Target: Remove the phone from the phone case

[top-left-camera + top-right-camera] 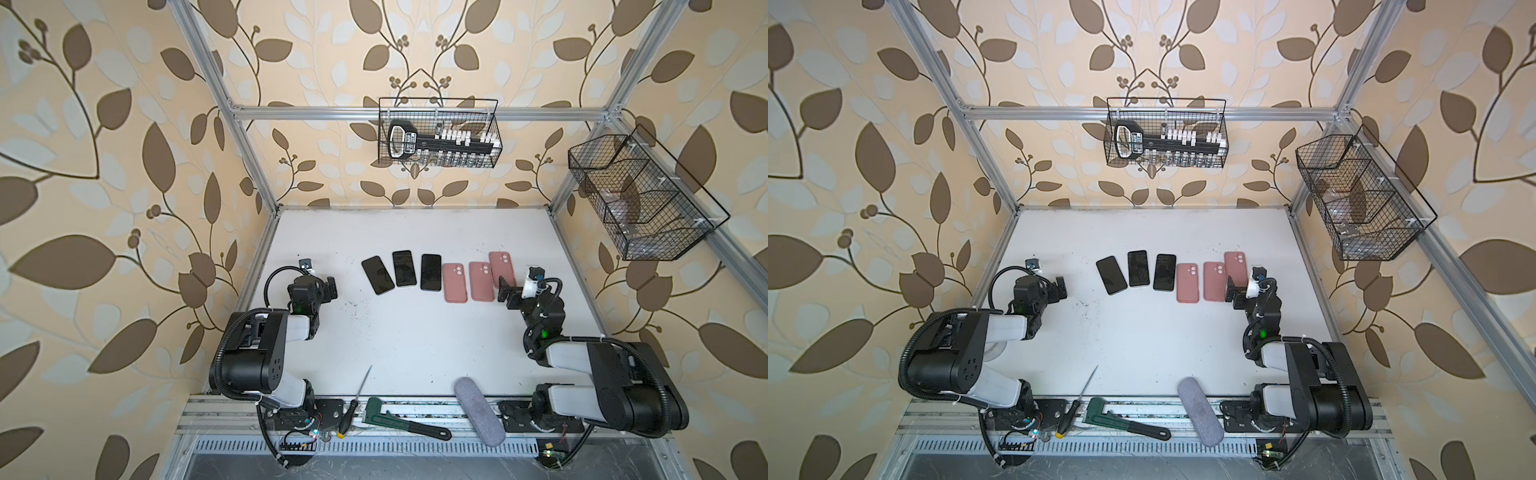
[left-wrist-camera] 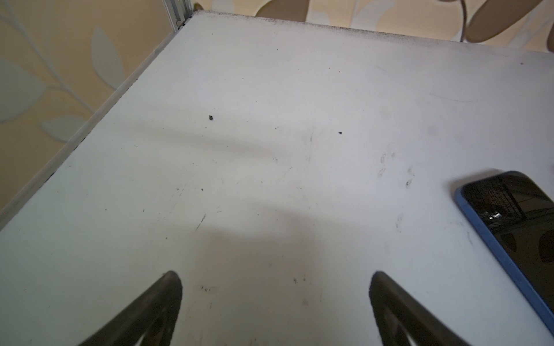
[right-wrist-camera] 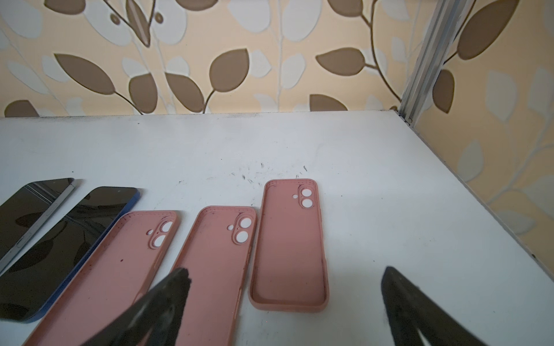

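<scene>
No legible text; label on black tool in wire basket too small.

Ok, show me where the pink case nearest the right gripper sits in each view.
Both top views: the pink case ends the row on the right, set farthest back.
Left wrist: not in it.
Right wrist: centre, empty, open side up.
Shared landmark: the neighbouring pink case beside it.

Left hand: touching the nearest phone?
Apart. Both top views show bare table between the open left hand and the leftmost phone; the left wrist view agrees.
</scene>
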Controlling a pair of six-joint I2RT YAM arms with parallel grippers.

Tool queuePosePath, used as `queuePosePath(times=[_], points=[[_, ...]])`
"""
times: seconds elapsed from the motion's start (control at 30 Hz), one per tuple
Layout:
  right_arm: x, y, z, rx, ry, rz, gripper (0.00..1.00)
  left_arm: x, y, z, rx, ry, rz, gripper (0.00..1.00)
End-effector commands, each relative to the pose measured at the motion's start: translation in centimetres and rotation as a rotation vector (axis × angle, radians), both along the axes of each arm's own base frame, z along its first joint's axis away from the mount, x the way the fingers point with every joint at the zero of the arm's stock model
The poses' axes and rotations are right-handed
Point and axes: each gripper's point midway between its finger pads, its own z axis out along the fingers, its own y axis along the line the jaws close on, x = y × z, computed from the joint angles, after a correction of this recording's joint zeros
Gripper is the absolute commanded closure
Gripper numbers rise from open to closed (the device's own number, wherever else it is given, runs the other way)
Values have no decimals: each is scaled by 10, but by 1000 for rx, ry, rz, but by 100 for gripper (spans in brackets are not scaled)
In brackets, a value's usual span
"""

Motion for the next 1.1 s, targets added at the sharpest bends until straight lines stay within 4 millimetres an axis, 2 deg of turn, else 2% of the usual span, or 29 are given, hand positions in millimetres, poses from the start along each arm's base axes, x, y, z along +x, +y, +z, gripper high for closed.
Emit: queuePosePath(times=[0.0,0.07,0.13,0.27,0.33,0.43,0.57,1.07], points=[[-9,-3,10,-18,-59,-30,0,4,2,19,7,-80,8,1],[-16,-10,13,-9,-84,-77,0,4,4,19,8,-78,20,1],[-14,-14,9,-4,-70,-96,0,5,6,18,10,-79,30,1],[3,-6,2,-22,1,-53,0,4,15,18,15,-73,93,1],[3,3,2,-40,0,-11,0,4,15,17,15,-66,89,1],[4,4,2,-42,3,-6,0,4,15,17,16,-66,88,1],[4,4,2,-42,3,-6,0,12,-12,14,-5,-37,-84,1],[4,4,2,-37,6,-3,0,12,-9,14,-5,-37,-68,1]])
